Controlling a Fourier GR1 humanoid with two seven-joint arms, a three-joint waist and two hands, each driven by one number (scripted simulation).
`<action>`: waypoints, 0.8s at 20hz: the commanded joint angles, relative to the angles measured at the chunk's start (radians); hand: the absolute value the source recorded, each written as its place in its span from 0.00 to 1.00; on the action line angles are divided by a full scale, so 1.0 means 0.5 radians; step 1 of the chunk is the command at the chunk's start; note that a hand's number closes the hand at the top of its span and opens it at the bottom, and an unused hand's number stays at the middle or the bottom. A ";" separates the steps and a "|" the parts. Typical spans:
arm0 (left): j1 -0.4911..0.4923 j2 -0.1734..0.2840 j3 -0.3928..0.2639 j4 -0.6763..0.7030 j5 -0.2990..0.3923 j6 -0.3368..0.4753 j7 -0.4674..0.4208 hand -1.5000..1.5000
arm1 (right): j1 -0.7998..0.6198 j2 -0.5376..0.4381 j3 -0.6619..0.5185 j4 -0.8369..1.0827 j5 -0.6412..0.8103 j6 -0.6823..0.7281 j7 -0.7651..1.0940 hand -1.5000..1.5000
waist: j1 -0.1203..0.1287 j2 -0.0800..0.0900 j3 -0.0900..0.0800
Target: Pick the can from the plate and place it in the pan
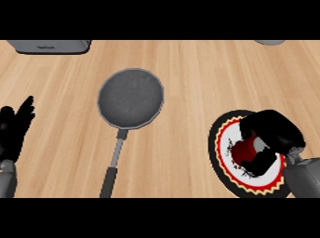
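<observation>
Right hand, black, is over the round plate with black rim, red-and-yellow zigzag band and white centre at the counter's right, fingers and thumb curled round something red and white that looks like the can; I read that as grasping the can, with the can at the plate, but whether it is lifted or sitting on the plate can't be told from here. Left hand rests released at the left edge, fingers straight and up. The round dark-grey metal pan with long handle lies mid-counter, well apart from the plate, bowl far end, handle pointing toward the robot. Risks, as judgement: hold covers only part of the can, so it could tilt or slip on the lift; a tilted can set down on the flat pan bottom could roll; the carry goes leftward, and a low pass could clip the pan's rim and shift it; dragging instead of lifting could pull the plate along. Hard to make out: most of the can is hidden by the fingers, its shape and whether upright unclear; plate's right part is covered by the hand and grey forearm. A grey boxy object and a grey round thing are cut off at the top edge, unidentifiable. Light wooden counter.
</observation>
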 commanded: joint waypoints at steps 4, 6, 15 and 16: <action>-0.015 0.024 0.036 0.030 -0.014 -0.033 -0.008 0.50 | -0.164 -0.012 -0.222 0.355 -0.026 -0.269 -0.334 1.00 | -0.005 0.010 0.010; -0.036 0.060 0.078 0.005 0.057 -0.079 0.009 0.50 | -0.216 0.104 -0.226 0.151 -0.051 -0.447 -0.303 1.00 | -0.006 0.006 0.011; 0.054 -0.045 -0.019 -0.063 -0.050 -0.010 -0.030 0.50 | -0.477 0.351 -0.349 0.025 -0.295 -0.563 -0.410 1.00 | 0.005 0.008 0.010; -0.071 -0.062 -0.012 -0.006 -0.069 0.029 0.039 0.50 | -0.459 0.331 -0.322 -0.108 -0.286 -0.424 -0.330 1.00 | -0.009 0.007 0.009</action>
